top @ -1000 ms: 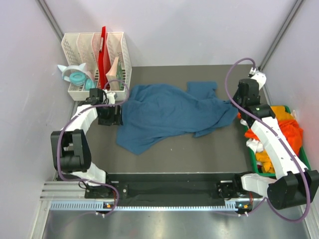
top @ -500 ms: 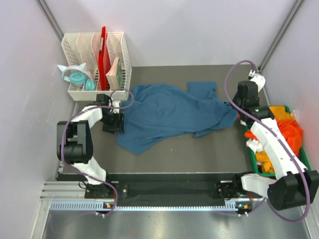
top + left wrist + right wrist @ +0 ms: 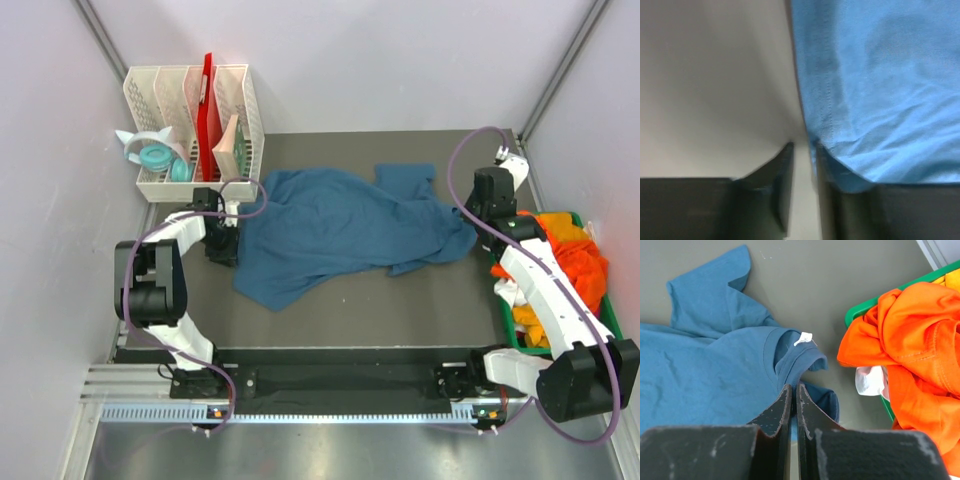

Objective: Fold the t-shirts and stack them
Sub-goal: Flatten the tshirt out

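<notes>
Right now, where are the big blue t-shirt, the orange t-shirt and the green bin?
blue t-shirt [image 3: 340,225], top external view, middle of its body.
orange t-shirt [image 3: 910,325], right wrist view, its bunched upper fold.
green bin [image 3: 862,309], right wrist view, its rim corner.

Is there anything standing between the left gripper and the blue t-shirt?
Nothing visible does. The left gripper is right at the hem of the blue t-shirt; only table surface shows between its jaws.
</notes>
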